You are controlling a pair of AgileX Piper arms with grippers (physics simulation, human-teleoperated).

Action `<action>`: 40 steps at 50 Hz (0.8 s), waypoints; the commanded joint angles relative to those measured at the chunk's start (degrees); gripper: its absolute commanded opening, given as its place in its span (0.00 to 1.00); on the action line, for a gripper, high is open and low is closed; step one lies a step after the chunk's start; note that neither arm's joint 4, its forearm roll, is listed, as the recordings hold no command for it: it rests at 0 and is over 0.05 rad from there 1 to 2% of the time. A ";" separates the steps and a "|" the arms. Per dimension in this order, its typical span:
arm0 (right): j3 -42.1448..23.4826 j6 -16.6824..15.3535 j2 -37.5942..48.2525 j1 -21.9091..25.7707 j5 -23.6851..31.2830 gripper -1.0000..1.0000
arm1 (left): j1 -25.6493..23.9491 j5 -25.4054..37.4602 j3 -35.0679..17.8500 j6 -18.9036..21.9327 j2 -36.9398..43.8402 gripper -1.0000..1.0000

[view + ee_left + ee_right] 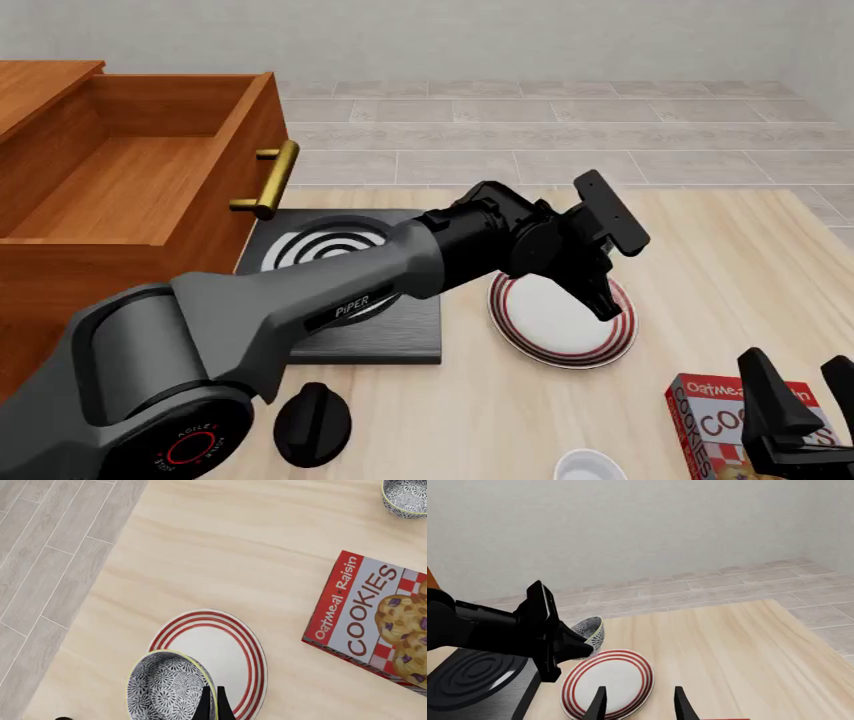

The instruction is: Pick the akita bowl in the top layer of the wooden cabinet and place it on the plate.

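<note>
L gripper (213, 707) clamped on rim of akita bowl (167, 687), holding it w/ bowl overlapping the plate (223, 652) in L wrist view; whether bowl touches plate cannot be told. Plate lies on table (694, 260) just beside black slab (354, 310). Top layer (134, 180) of wooden cabinet (40, 300) is pulled out, inside bare. R gripper (637, 702) open, fingers apart, near cookie box (727, 420) at table's near R. A second patterned bowl (407, 497) sits well apart.
</note>
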 commanded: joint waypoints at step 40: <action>0.00 0.93 0.91 -0.61 -0.79 1.00 | -0.36 -1.74 -2.45 -4.87 7.15 0.00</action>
